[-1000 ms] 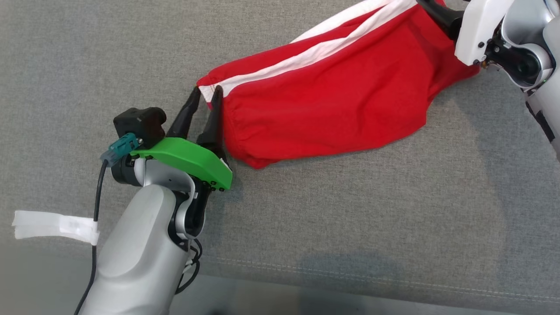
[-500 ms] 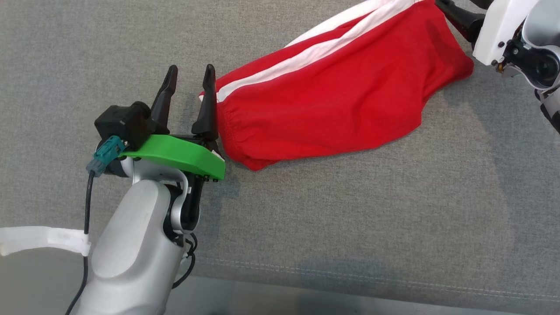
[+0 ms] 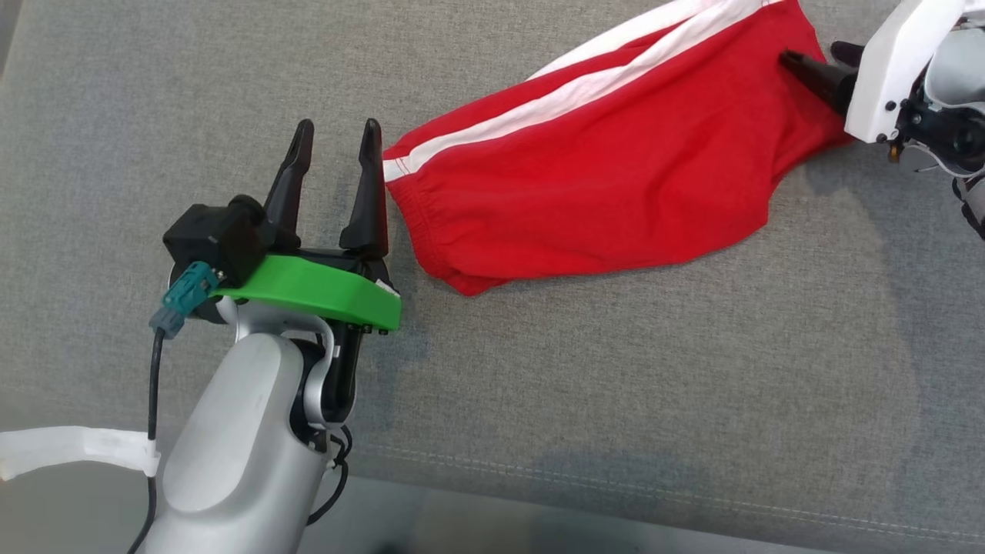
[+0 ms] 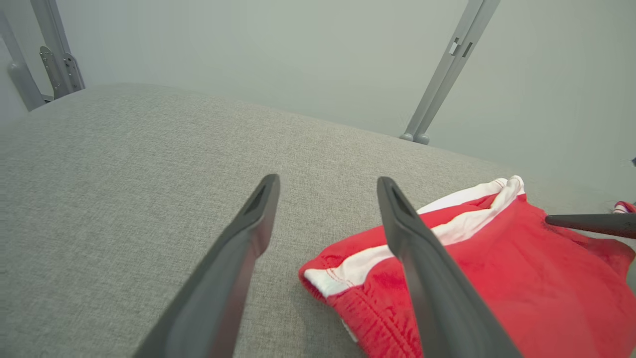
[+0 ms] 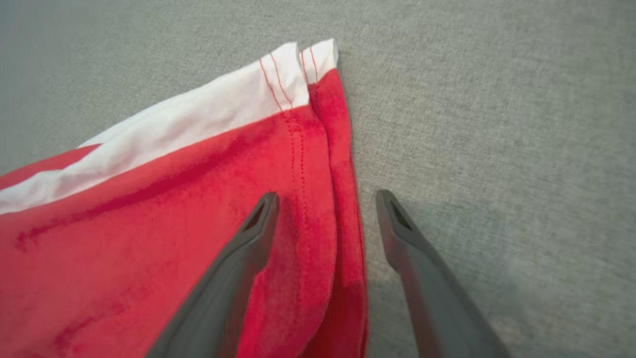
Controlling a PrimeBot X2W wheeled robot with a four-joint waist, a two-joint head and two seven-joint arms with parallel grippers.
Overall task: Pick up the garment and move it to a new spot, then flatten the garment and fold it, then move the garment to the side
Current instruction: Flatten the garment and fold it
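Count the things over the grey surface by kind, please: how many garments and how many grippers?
Garments: 1, the red garment
Grippers: 2, the left gripper and the right gripper, both open
Total: 3

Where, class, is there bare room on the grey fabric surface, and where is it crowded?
Free: the wide grey fabric surface between the red white-striped garment and the stitched seam; also beyond the left gripper. Crowded: the garment's end at the right gripper.
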